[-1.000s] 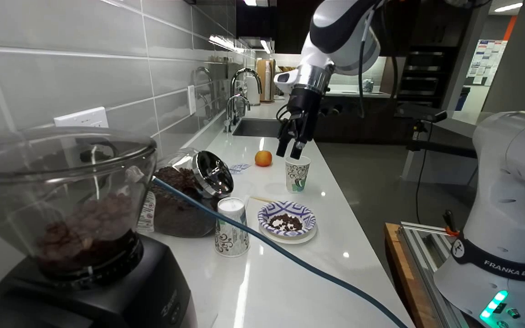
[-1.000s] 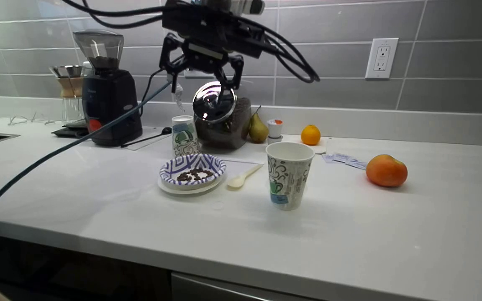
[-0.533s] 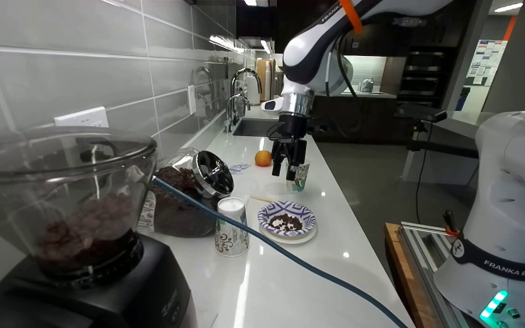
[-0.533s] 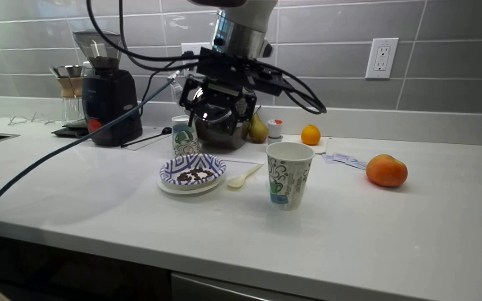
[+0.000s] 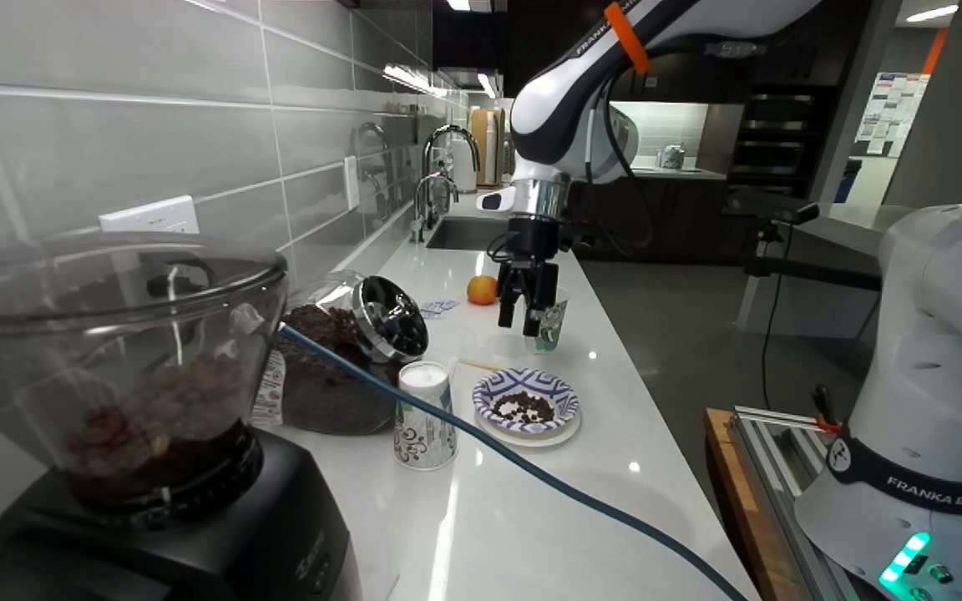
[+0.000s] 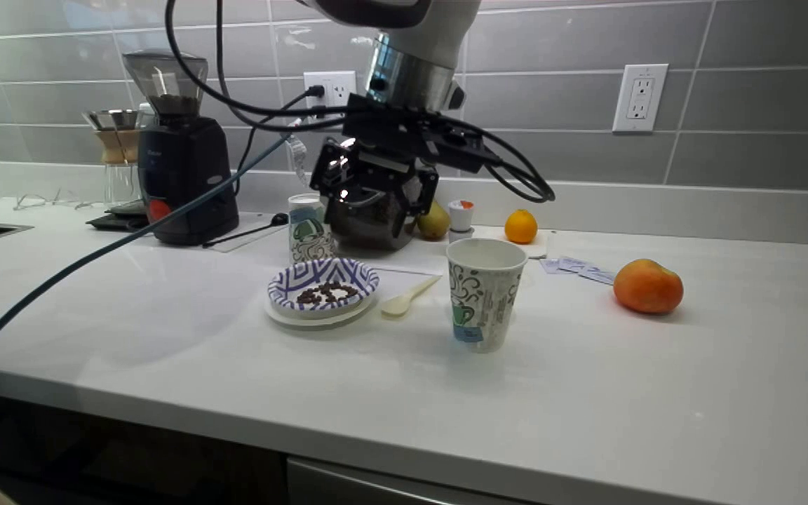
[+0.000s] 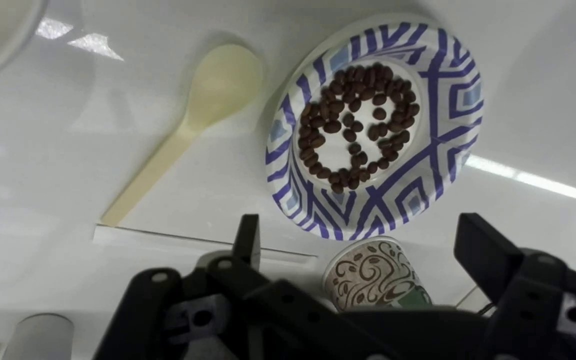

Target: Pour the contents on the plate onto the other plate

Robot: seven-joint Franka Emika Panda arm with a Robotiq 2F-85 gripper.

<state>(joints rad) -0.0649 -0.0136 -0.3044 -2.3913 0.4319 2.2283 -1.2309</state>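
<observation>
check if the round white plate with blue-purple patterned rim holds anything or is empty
Not empty: the patterned plate holds small dark brown beans. The wrist view shows them lying inside it, bare white between.

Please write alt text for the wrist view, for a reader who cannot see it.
A purple-patterned plate holds dark brown beans. The open, empty gripper shows at the picture's bottom. A pale spoon lies left of the plate; a paper cup appears lower in view.

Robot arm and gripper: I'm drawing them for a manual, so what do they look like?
The arm is white and black, with FRANKA lettering, an orange strap, a silvery collar and dark cables. The gripper is black, with hinged links and blocky fingers.
</observation>
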